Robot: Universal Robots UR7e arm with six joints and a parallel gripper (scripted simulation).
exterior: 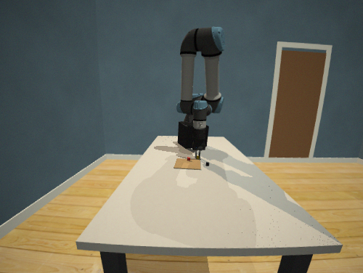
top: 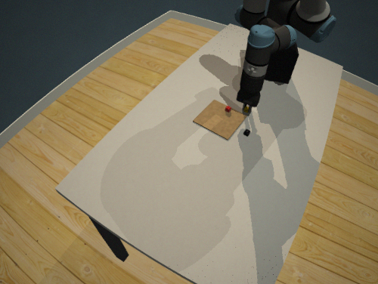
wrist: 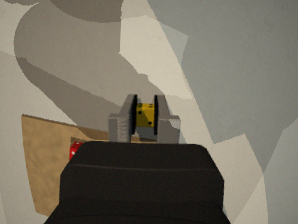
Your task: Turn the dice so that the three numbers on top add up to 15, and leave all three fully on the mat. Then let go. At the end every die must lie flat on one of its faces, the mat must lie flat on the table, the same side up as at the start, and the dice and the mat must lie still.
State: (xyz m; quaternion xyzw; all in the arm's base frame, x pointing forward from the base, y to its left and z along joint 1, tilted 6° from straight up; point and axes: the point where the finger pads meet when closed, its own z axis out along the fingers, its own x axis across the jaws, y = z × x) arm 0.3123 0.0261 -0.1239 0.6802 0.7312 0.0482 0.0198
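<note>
My gripper (top: 246, 109) (exterior: 197, 156) (wrist: 145, 107) pinches a yellow die (top: 246, 108) (exterior: 198, 157) (wrist: 145, 116) just beside one corner of a thin, brown, four-sided mat (top: 221, 128) (exterior: 186, 165) (wrist: 45, 160). My fingers stand partly closed, pale grey and square-shouldered, with a patch of fine ridges on one; their flat black pads (wrist: 133, 117) press the cube from opposite sides. Dark pips mark its yellow faces, though I cannot tell the number on its top, nor whether its underside touches the table.

The mat lies flat on the pale, matte table (top: 151, 170) (exterior: 189, 218) (wrist: 215, 90), its surface mottled in tan and brown, its edges straight. On it, near the edge toward my base, sits a red die (top: 227, 109) (exterior: 189, 159) (wrist: 76, 149), a small cube with white pips, well apart from my fingertips; my dark housing partly covers it in the wrist view. A black die (top: 246, 132) (exterior: 207, 164) rests off the mat, on the table near its side, its pips too small to read.

Above, my arm (top: 261, 49) (exterior: 200, 116) shows smooth grey tubes, dark joints and rounded blue caps. A small pale emblem marks the grey band (top: 252, 69) (exterior: 200, 124) at my wrist, too small to make out.
</note>
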